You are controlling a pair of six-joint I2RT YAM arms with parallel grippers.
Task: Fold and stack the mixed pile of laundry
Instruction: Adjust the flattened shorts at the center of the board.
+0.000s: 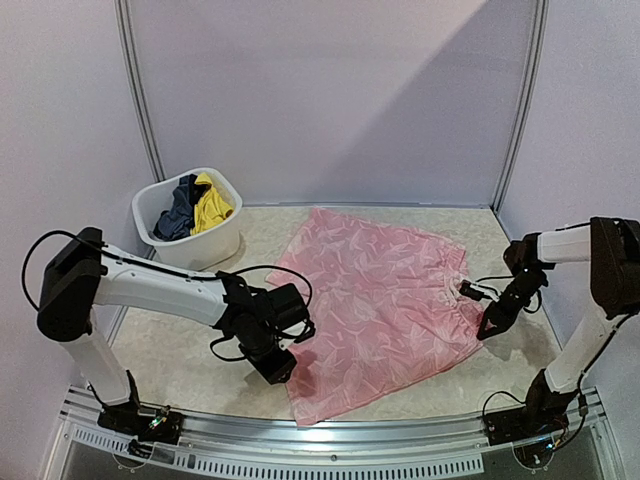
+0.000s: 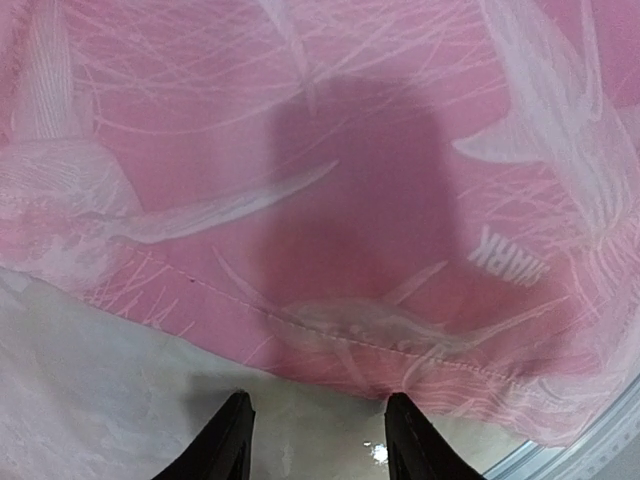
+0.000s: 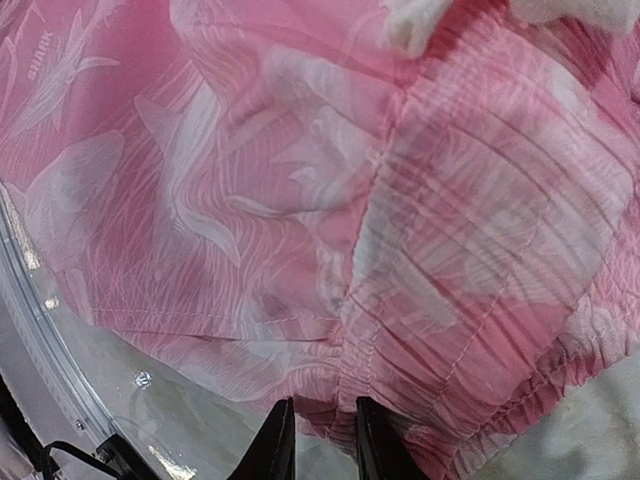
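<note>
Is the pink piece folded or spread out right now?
Spread out. The pink piece lies flat on the table, hem and gathered waistband both exposed, with no edge turned over.

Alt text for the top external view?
A pink printed garment lies spread on the table, with the left gripper at its near-left hem and the right gripper at its gathered right edge. A white tub at back left holds a navy garment and a yellow garment.
</note>
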